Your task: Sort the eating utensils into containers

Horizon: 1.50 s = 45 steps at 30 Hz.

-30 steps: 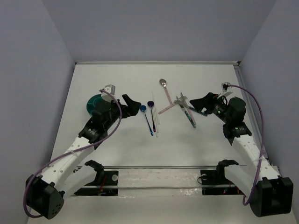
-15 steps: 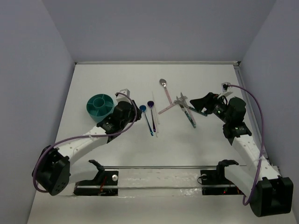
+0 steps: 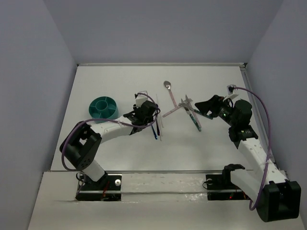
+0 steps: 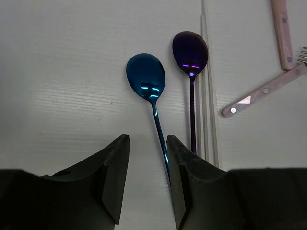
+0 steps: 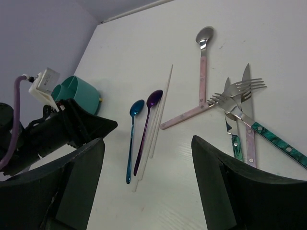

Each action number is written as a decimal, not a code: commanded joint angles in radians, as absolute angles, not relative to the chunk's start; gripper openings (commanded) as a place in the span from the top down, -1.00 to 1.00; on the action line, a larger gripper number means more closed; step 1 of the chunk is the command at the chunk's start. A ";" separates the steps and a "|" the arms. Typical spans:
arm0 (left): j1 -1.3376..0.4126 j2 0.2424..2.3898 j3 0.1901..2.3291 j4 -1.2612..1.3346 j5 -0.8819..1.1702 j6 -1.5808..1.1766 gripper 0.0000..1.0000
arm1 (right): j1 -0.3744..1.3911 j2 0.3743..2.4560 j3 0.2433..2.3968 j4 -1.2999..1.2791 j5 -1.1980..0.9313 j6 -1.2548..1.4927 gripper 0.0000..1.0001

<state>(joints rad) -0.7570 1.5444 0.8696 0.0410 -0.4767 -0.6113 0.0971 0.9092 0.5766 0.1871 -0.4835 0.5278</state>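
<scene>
Handles lay nearest from where I sat at the controls: the blue spoon point(image 4: 146, 76) and the purple spoon point(image 4: 190, 48) rested side by side on the white counter point(image 4: 62, 72), close but apart, handles toward the arm bases and bowls pointing away. Over those handles the left pincer point(image 4: 147, 143) was lowered, its jaws partly parted with a clear gap between them. The blue spoon's handle ran into that gap along the inner face of the right-hand finger. The jaws were not clamped on it, though I could not tell whether that finger touched it. The purple handle passed under that same finger, and just beside it several thin white chopsticks point(image 4: 207, 96) lay parallel to the spoons. Left of this pincer, well apart from all the cutlery, the teal cup point(image 5: 81, 98) stood upright with a divider showing inside. Over on the right, the right pincer point(image 5: 147, 143) was held above the counter, released, its jaws spread wide and gripping nothing. It faced a crossed heap in which a pink-handled fork point(image 5: 184, 117) laid its tines over a knife point(image 5: 247, 81) and the green-handled pieces point(image 5: 276, 141). Farthest off lay the silver spoon point(image 5: 205, 34), bowl away from the bases. Its pink handle ran back to meet the fork's handle, touching or not I could not tell.
</scene>
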 commanded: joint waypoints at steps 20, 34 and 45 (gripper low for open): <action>-0.773 1.870 1.081 0.029 -0.572 -0.575 0.60 | 0.091 0.928 0.583 0.239 -0.551 0.537 -0.58; -0.744 1.583 1.031 0.049 -0.713 -0.473 1.00 | 0.091 0.943 0.577 0.253 -0.555 0.538 -0.57; -0.454 1.263 0.973 0.216 -0.759 -0.330 1.00 | 0.091 0.939 0.555 0.298 -0.558 0.551 -0.57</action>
